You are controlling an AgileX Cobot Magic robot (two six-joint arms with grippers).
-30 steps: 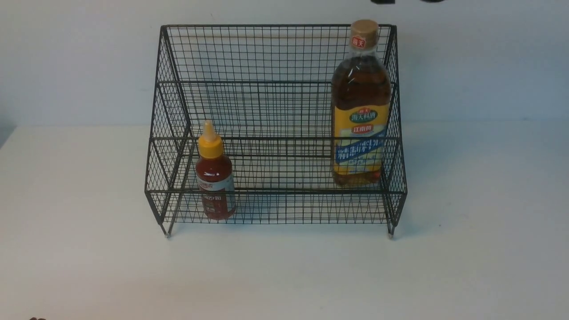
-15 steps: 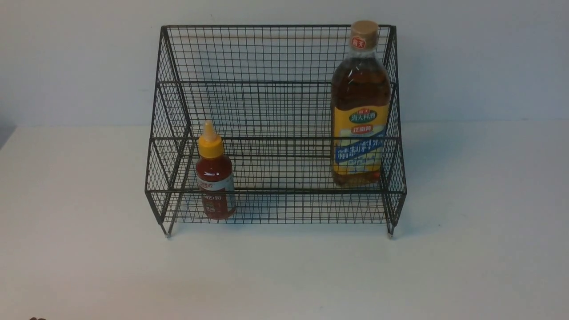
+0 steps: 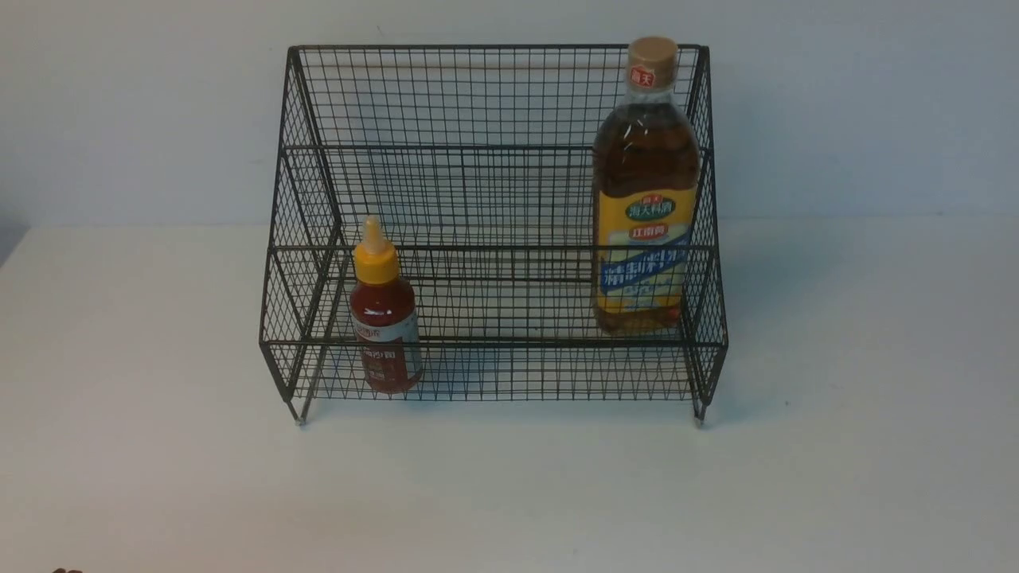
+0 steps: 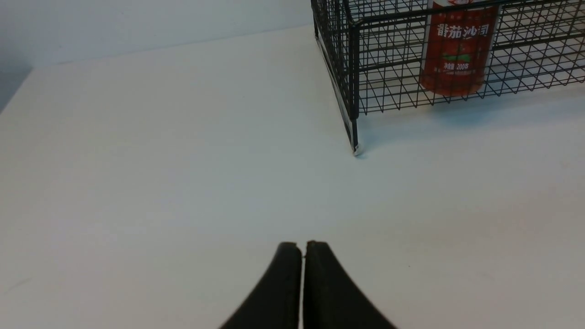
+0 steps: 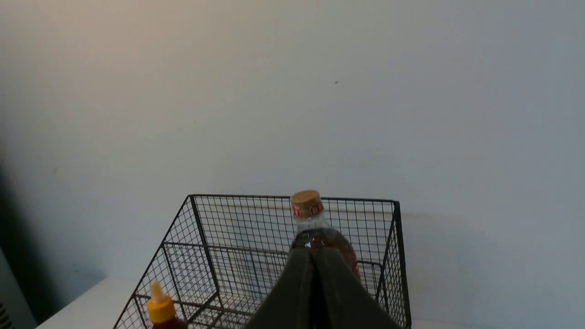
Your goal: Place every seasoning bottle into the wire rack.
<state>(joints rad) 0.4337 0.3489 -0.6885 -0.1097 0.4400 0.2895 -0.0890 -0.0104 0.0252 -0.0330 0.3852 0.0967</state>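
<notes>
Standing upright in the rack (image 3: 493, 95), red bottle (image 3: 386, 334) on the lower tier, amber bottle (image 3: 645, 215) on the upper. Our left gripper (image 4: 303, 249) and right gripper (image 5: 314, 256) are clenched on nothing. We judge the risk slight: a stray sweep could topple the tall bottle.
</notes>
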